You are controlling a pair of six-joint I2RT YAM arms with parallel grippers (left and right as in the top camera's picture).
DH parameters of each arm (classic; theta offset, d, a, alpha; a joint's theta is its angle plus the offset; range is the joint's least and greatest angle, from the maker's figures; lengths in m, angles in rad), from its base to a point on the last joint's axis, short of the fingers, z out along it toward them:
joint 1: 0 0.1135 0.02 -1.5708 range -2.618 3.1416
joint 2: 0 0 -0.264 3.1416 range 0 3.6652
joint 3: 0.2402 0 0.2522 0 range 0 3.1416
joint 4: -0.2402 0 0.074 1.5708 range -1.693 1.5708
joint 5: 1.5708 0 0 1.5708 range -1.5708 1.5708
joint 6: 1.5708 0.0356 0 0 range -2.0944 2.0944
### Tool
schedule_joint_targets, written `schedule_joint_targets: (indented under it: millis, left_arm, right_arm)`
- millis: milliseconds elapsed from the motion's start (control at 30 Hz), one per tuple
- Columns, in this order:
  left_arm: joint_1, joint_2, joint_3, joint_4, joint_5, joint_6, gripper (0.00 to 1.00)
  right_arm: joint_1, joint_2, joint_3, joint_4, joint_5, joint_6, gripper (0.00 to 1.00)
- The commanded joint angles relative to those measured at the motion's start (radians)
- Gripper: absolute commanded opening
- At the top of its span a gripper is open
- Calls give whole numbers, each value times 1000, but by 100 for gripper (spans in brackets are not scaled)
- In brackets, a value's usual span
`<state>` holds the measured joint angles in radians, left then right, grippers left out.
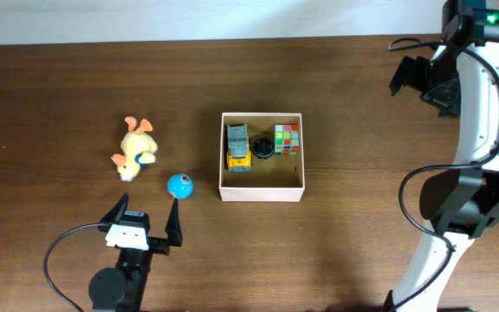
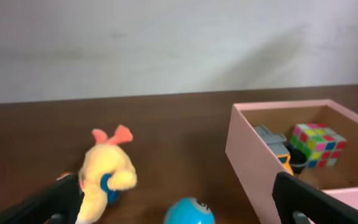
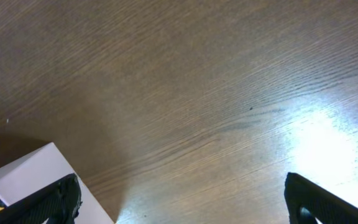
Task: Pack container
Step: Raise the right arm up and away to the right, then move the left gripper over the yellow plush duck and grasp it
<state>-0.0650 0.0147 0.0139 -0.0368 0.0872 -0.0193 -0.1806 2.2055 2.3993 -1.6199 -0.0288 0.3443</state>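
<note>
Overhead shows the square, white-walled cardboard container (image 1: 262,192) centred on the wood-grain desk (image 1: 59,104), the right wrist view only its corner; left gripper (image 2: 176,186) and right gripper (image 3: 180,186) fingers spread wide, empty.

In the overhead view you get soft, even light. The dark counter (image 1: 59,95) reads clearly, shadows under the toys are faint, and the wall (image 1: 189,17) at 12 o'clock is blown out white. A green lamp (image 1: 492,17) glows at 1 o'clock.

Your left wrist view is softer. The plush toy (image 2: 104,174) and blue ball (image 2: 188,213) near the lens are out of focus, the container (image 2: 250,158) takes a pinkish cast, and a diagonal shadow crosses the wall at 1 o'clock.

In your right wrist view, glare washes out the grain at 4 o'clock, and the counter dims toward 9 o'clock.
</note>
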Motion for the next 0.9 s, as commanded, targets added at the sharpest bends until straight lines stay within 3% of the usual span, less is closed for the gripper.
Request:
schedule_joint_targets:
  millis: [0, 133, 300, 467, 700, 867]
  left_arm:
    - [5, -10, 0, 47, 97, 12, 99]
    - [5, -4, 20, 88, 163, 12, 99]
    - [5, 115, 197, -69, 54, 26, 99]
    - [5, 402, 509, -263, 16, 145, 99]
    - [5, 893, 999, -645, -35, 171, 99]
    - [5, 1155, 1211, -829, -35, 193, 99]
  right_arm:
    - [3, -43, 19, 1, -16, 12, 99]
    - [3, -43, 19, 1, -16, 12, 99]
    - [3, -43, 19, 1, -16, 13, 98]
    - [3, -43, 19, 1, -16, 12, 99]
    - [3, -43, 19, 1, -16, 12, 99]
    - [3, -43, 19, 1, -16, 12, 99]
